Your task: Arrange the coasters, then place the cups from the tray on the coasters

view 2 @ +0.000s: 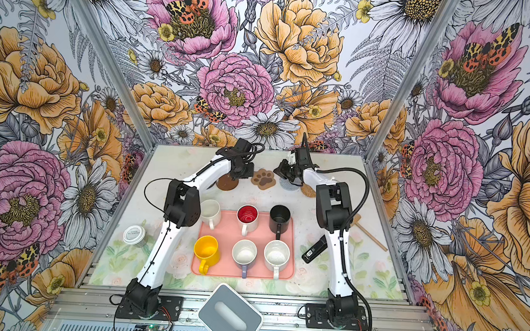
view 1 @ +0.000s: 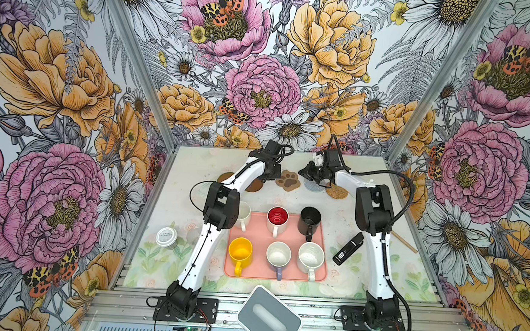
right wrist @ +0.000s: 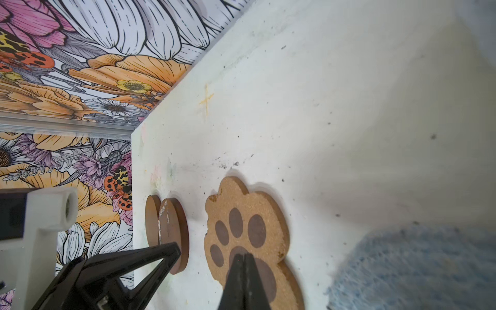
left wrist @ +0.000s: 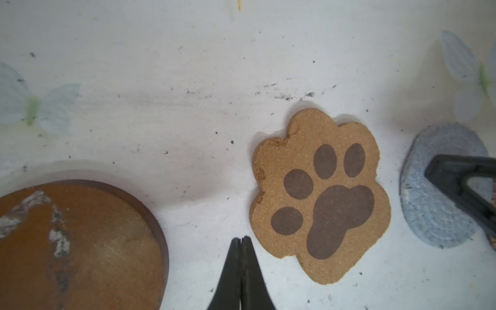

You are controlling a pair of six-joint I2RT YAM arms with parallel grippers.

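Note:
Five coasters lie in a row at the back of the table: two brown discs (view 1: 225,178) (left wrist: 77,247), a tan paw-print (view 1: 288,180) (left wrist: 319,193) (right wrist: 249,230), a grey-blue woven round (view 1: 314,185) (left wrist: 440,204) and a tan rattan round (view 1: 337,191). My left gripper (left wrist: 241,239) (view 1: 268,179) is shut and empty, low between the nearer brown disc and the paw-print. My right gripper (right wrist: 243,255) (view 1: 302,172) is shut and empty above the gap between paw-print and woven round. Six cups stand on the pink tray (view 1: 259,235), among them yellow (view 1: 240,250) and black (view 1: 310,219).
A clear jar with a white lid (view 1: 166,237) stands left of the tray. A black stapler-like device (view 1: 348,248) and a wooden stick (view 1: 404,241) lie on the right. A grey-white box with an oval slot (view 1: 268,317) sits at the front edge.

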